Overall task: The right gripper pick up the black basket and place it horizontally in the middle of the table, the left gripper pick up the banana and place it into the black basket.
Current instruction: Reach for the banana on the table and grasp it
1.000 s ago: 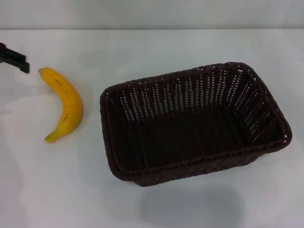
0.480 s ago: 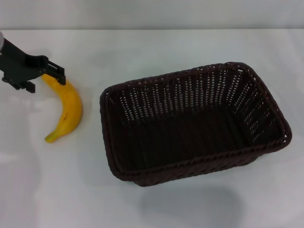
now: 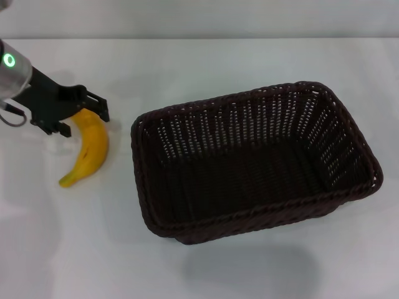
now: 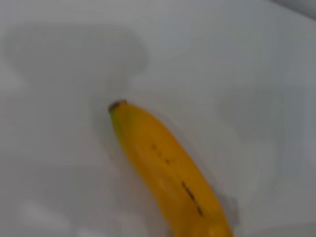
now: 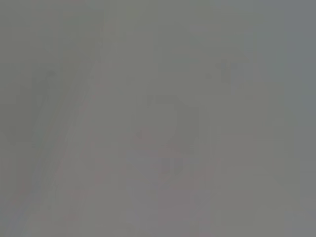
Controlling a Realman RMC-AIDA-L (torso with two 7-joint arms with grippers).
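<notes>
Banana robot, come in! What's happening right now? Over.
Left gripper open, over the banana's far end. Banana flat on the table, not gripped. Black basket empty, mid-table. Right gripper out of view. Nothing between banana and basket.

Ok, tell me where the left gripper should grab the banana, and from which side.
Grip the banana across its thick middle, coming straight down from above. It lies flat on the table with bare surface on both long sides, so fingers can straddle its width. The left gripper hangs over its far end; the tapered tips would likely slip.
</notes>
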